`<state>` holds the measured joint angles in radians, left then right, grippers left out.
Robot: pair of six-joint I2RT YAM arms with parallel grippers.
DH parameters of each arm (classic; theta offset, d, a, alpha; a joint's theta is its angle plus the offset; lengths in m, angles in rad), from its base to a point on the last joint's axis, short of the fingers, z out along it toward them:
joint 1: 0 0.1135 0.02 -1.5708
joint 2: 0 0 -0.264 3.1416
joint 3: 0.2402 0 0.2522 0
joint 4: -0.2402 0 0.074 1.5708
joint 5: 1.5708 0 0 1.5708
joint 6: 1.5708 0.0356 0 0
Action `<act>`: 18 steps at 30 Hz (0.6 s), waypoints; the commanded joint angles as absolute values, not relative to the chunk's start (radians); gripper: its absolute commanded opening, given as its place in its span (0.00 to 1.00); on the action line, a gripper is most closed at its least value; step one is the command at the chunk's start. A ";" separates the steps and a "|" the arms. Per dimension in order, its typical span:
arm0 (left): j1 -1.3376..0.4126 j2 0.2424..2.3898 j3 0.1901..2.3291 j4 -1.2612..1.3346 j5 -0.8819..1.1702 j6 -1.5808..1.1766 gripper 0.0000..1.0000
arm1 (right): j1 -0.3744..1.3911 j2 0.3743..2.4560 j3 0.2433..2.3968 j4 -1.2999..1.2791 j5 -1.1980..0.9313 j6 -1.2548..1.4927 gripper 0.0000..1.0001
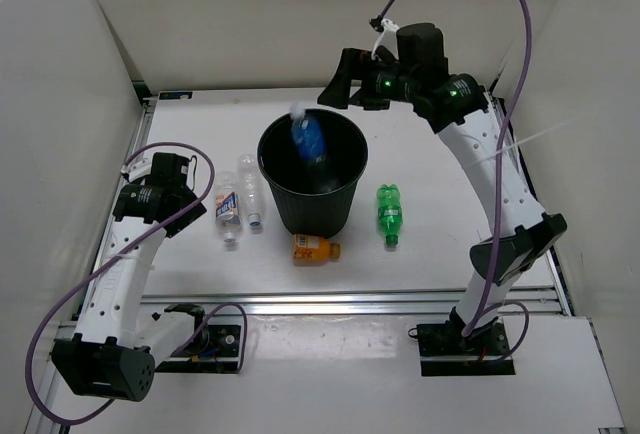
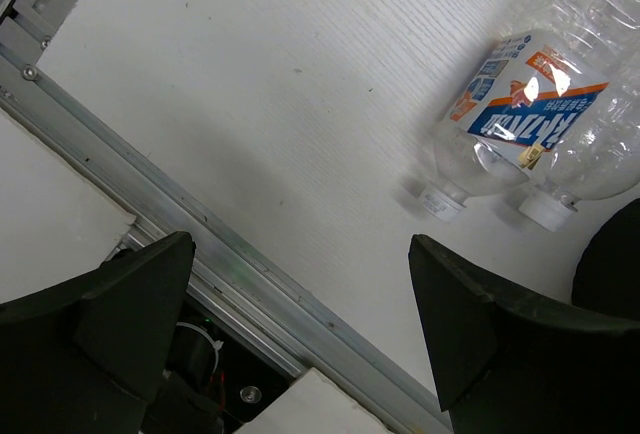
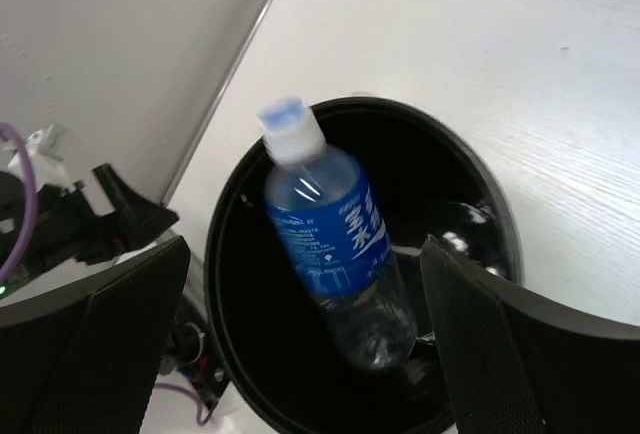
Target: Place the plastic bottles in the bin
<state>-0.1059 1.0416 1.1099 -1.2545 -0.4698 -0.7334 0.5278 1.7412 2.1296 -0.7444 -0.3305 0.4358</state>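
Note:
The black bin (image 1: 316,214) stands mid-table. A clear bottle with a blue label (image 1: 308,139) is tilted in its mouth, base down inside and cap above the rim. My right gripper (image 1: 336,90) hangs open above the bin's far rim. In the right wrist view the blue-label bottle (image 3: 335,244) is below the spread fingers (image 3: 480,334), touching neither. Two clear bottles (image 1: 228,209) (image 1: 250,192) lie left of the bin. The orange bottle (image 1: 312,248) lies in front of it and the green one (image 1: 389,210) to its right. My left gripper (image 2: 300,294) is open and empty, short of the clear bottles (image 2: 520,114) (image 2: 600,144).
An aluminium rail (image 2: 200,244) runs along the table's near edge under my left gripper. White walls close in the table on the left, back and right. The bin's dark side (image 2: 612,254) shows at the right edge of the left wrist view.

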 commanded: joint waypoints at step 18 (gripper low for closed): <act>-0.100 1.052 1.098 -1.195 -0.405 -0.733 1.00 | 0.193 1.693 1.562 -0.759 -0.118 0.451 1.00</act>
<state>-0.1059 1.0599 1.1072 -1.2171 -0.4202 -0.7334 0.1913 1.6638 1.5784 -0.7567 -0.0769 0.4709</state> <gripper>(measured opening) 1.000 0.998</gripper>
